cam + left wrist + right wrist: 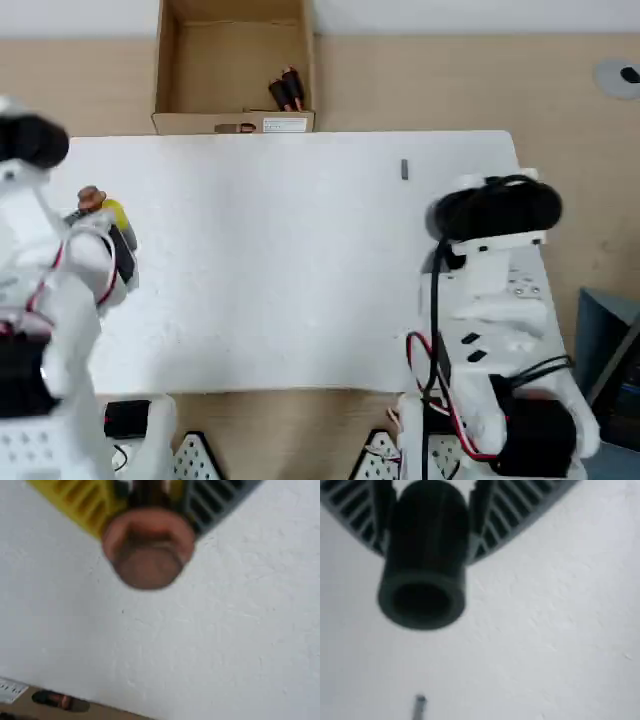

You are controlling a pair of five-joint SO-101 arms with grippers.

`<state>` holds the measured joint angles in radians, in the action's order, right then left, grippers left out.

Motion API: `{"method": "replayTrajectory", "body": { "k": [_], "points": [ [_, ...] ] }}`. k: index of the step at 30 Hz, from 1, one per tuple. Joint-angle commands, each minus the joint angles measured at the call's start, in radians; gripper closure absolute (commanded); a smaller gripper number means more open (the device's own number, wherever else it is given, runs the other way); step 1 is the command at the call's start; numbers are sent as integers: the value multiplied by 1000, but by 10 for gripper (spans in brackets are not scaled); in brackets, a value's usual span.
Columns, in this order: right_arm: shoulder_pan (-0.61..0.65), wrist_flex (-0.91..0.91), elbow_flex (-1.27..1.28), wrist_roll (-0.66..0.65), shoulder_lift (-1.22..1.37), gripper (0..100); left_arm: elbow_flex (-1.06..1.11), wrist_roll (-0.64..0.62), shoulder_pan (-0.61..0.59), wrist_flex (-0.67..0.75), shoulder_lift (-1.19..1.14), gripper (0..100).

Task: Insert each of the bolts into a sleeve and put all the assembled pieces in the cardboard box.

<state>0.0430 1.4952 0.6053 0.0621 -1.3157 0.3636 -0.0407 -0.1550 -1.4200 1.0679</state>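
The step in hand looks like mating 1 bolt with 1 sleeve, with both parts already picked up. The left gripper (148,492) pinches a copper-coloured bolt (148,550) between its yellow and grey fingers, out at the left edge of the white tabletop (300,280); a broad rounded end sticks out past the fingertips. The right gripper (427,500) is clamped on a black sleeve (422,580) over the right side of the tabletop, its open bore pointing away from the wrist. The 2 parts are well apart. At the far side stands the cardboard box (165,60), with assembled pieces (288,90) lying in its right corner. A small grey piece (404,170) lies on the tabletop near the far right. The next move calls for bringing the arms together over the middle and lining the bolt's axis up with the bore. If that protruding end is the head, the shank sits inside the grip, which would make insertion awkward.
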Motion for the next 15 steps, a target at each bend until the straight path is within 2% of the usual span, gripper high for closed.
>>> {"method": "replayTrajectory", "body": {
  "k": [1, 5, 11, 15],
  "points": [
    [90, -121, 122, 3, -85, 990, 221, -44, 15, 153, 205, 998],
    [200, -204, 311, -2, -234, 990, 470, -83, 15, 293, 437, 998],
    [340, -252, 519, -2, -441, 990, 709, -210, 17, 368, 748, 998],
    [394, -256, 618, -2, -541, 990, 744, -318, 17, 368, 746, 998]
  ]
}}
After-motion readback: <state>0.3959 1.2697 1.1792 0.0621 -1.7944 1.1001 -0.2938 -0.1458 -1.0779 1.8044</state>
